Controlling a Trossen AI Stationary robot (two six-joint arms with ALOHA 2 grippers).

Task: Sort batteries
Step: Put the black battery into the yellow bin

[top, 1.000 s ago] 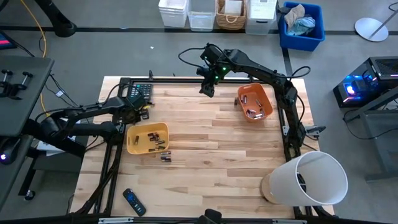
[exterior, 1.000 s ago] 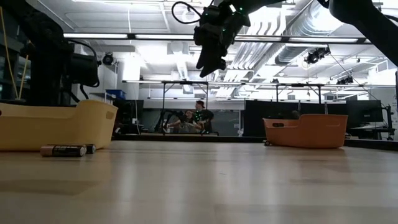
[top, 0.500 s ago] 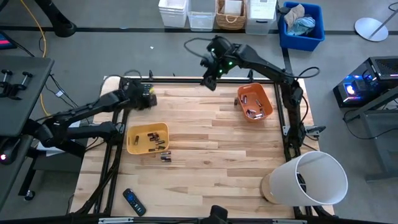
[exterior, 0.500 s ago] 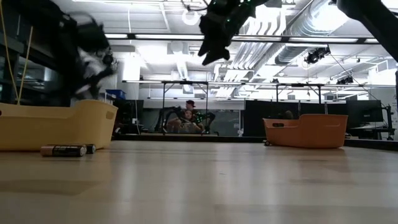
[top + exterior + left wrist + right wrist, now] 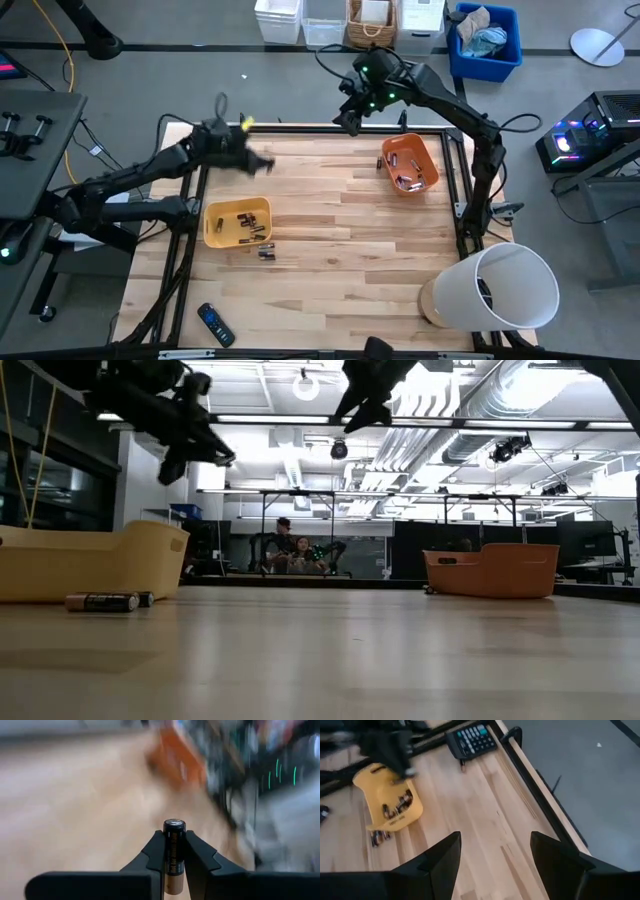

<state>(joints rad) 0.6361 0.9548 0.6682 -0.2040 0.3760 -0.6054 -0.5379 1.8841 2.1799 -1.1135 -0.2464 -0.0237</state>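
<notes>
Table point(image 5: 330, 240): light wood planks w/ a dark frame along the 12, 3 and 9 o'clock edges. Wide bare wood through the middle, from the yellow bin across to the orange bin.

L gripper point(image 5: 262, 164) is raised over the table at ~10 o'clock, above and beyond the yellow bin point(image 5: 237, 222), jaws clenched on one battery point(image 5: 174, 855). Cell stands up between the fingers point(image 5: 150, 856): black upper body w/ pale lettering, coppery lower band, silvery cap on top. In low view the L gripper point(image 5: 195, 445) hangs well above the wood.

R gripper point(image 5: 348, 117) sits high over the 12 o'clock edge, nr the frame rail, jaws spread wide, holding nothing; its fingers point(image 5: 440, 860) frame bare planks.

Other batteries: several dark cells inside the yellow bin point(image 5: 395, 805) at ~9 o'clock; a few loose cells point(image 5: 266, 251) on the wood just outside it toward 6 o'clock, black w/ coppery ends in low view point(image 5: 103, 601). More lie in the orange bin point(image 5: 410, 165) at ~2 o'clock.

Calculator point(image 5: 471, 739) lies at the 11 o'clock corner by the frame. Remote point(image 5: 215, 324) at ~7 o'clock nr the front edge. White bucket point(image 5: 500, 290), standing upright, fills the 5 o'clock corner.
</notes>
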